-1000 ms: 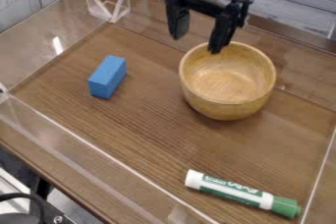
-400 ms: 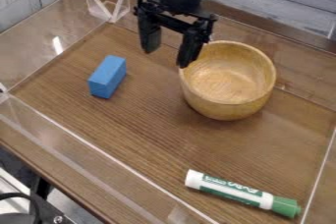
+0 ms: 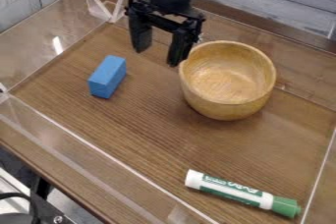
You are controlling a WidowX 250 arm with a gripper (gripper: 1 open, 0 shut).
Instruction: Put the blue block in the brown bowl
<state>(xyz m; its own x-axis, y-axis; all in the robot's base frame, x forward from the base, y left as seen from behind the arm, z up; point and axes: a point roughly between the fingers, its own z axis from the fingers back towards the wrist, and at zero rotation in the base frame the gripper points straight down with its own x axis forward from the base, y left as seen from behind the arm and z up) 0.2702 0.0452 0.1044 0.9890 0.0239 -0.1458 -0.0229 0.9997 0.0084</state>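
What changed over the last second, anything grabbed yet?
The gripper slid left in the image, from over the brown bowl's rim to the bare table between the bowl and the blue block. Its jaws are open and empty; nothing was grabbed or released. Block, bowl and the green-and-white marker have not moved.

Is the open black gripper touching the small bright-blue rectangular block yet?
Apart. The camera view shows bare wood between the gripper and the blue block, which lies lower left of its open fingers.
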